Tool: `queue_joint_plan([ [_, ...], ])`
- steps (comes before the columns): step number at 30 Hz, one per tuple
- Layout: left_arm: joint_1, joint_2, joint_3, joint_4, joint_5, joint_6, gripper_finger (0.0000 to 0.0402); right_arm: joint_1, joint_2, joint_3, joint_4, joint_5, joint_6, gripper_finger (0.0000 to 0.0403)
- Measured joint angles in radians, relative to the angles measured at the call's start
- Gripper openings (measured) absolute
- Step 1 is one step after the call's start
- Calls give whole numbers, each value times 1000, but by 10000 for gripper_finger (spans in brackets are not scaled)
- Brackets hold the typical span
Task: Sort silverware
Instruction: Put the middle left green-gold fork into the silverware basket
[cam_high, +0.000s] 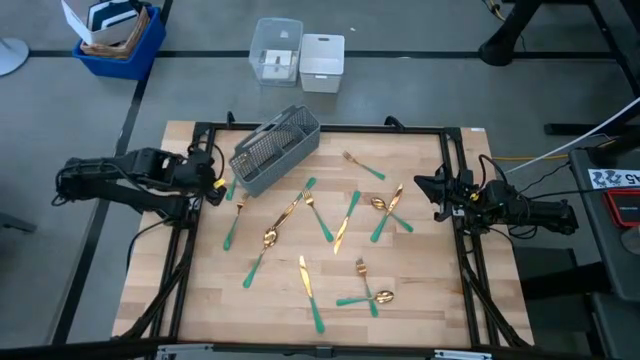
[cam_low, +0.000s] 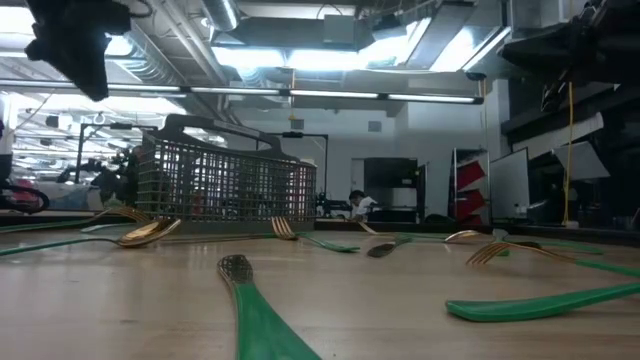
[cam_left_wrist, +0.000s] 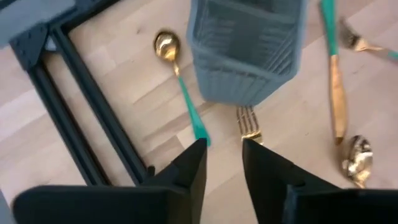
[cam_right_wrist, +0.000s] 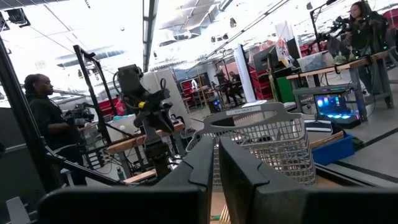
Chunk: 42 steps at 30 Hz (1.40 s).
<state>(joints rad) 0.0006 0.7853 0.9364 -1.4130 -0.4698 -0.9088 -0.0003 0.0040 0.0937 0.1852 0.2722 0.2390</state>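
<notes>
The silverware (cam_high: 335, 225), gold-headed pieces with teal-green handles, lies scattered flat across the wooden bench (cam_high: 420, 300), spread from just below the grey mesh caddy (cam_high: 274, 150) down toward the near edge. One spoon (cam_left_wrist: 166, 46) and one fork (cam_left_wrist: 249, 122) lie right beside the caddy's end, the fork head partly under it. The caddy stands at the bench's far left part. The left claw (cam_high: 215, 180) hovers at the left edge near the caddy, fingers (cam_left_wrist: 193, 168) slightly apart, holding nothing. The right claw (cam_high: 432, 192) waits at the right edge, fingers together and empty. A clear bin (cam_high: 277, 50) and a white box (cam_high: 322, 62) sit on the floor beyond.
</notes>
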Motion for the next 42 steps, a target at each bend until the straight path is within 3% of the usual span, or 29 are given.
queue_joint_plan([
  [7, 0, 0, -89, 63, 17, -9, 115, 0, 0, 1, 0, 0, 0, 33],
  [16, 0, 2, -190, 255, 233, -26, 101, 0, 0, 1, 0, -2, 0, 33],
  [24, 0, 34, -283, 353, 328, -81, 102, 0, 0, 1, 0, -2, 0, 33],
  [33, 0, 106, -363, 475, 340, -92, 101, 0, 0, 1, 0, -2, 0, 33],
  [42, 0, 232, -371, 491, 340, -90, 100, 0, 0, 1, 0, -3, 0, 33],
])
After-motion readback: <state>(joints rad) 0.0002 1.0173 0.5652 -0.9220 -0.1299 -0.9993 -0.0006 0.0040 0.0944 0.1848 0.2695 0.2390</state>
